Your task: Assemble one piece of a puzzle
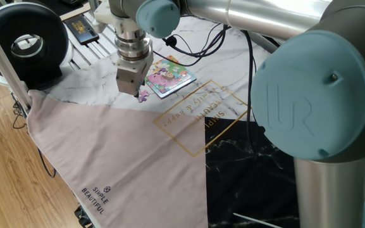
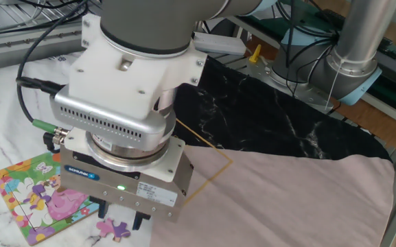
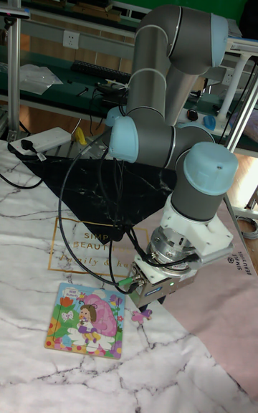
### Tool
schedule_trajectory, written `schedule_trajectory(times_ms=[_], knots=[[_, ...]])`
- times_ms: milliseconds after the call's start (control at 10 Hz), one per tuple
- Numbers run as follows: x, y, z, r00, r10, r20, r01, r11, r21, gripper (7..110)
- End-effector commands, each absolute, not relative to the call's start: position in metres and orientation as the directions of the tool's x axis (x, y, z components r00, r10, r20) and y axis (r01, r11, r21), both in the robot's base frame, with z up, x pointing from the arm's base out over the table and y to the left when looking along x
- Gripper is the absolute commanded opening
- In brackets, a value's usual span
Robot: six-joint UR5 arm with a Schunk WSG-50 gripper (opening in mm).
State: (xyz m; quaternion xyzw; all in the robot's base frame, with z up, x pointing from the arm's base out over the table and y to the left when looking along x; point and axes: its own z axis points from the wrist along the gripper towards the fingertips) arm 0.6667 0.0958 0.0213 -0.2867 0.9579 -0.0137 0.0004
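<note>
The piece (image 1: 143,95) is a tiny purple jigsaw bit lying flat on the white marble top, just off the puzzle's near edge. It also shows as the piece (image 2: 112,228) and the piece (image 3: 140,316). The puzzle (image 1: 167,76) is a small square board with a pink, yellow and green cartoon, seen again as the puzzle (image 2: 31,199) and the puzzle (image 3: 86,320). My gripper (image 1: 138,91) points straight down right over the piece, its fingers apart and holding nothing. From the other side the gripper (image 2: 124,218) hangs just above the piece, and in the tall view the gripper (image 3: 147,307) does too.
A pink cloth (image 1: 119,158) covers the near part of the table, right beside the piece. A black marble mat (image 1: 252,171) lies further right. A black round device (image 1: 24,41) and a dark booklet (image 1: 79,28) sit at the back left. Cables (image 1: 195,54) trail behind the puzzle.
</note>
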Motion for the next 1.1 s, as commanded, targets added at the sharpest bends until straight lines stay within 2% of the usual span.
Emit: schedule_trajectory(times_ms=[0, 300, 400, 500, 600, 700, 900, 1000], knots=[[0.667, 0.098, 0.022, -0.828, -0.561, 0.000, -0.561, 0.827, -0.012, 44], [0.677, 0.104, 0.022, -0.827, -0.561, -0.045, -0.561, 0.828, -0.015, 44], [0.676, 0.100, 0.022, -0.794, -0.606, -0.034, -0.606, 0.795, -0.025, 44], [0.675, 0.091, 0.022, -0.694, -0.720, 0.000, -0.719, 0.693, -0.055, 44], [0.678, 0.081, 0.023, -0.603, -0.797, 0.029, -0.796, 0.598, -0.088, 66], [0.684, 0.071, 0.022, -0.518, -0.854, 0.042, -0.852, 0.511, -0.117, 66], [0.691, 0.075, 0.014, -0.249, -0.968, 0.014, -0.966, 0.248, -0.069, 66], [0.697, 0.080, 0.012, -0.141, -0.990, 0.004, -0.987, 0.140, -0.077, 44]])
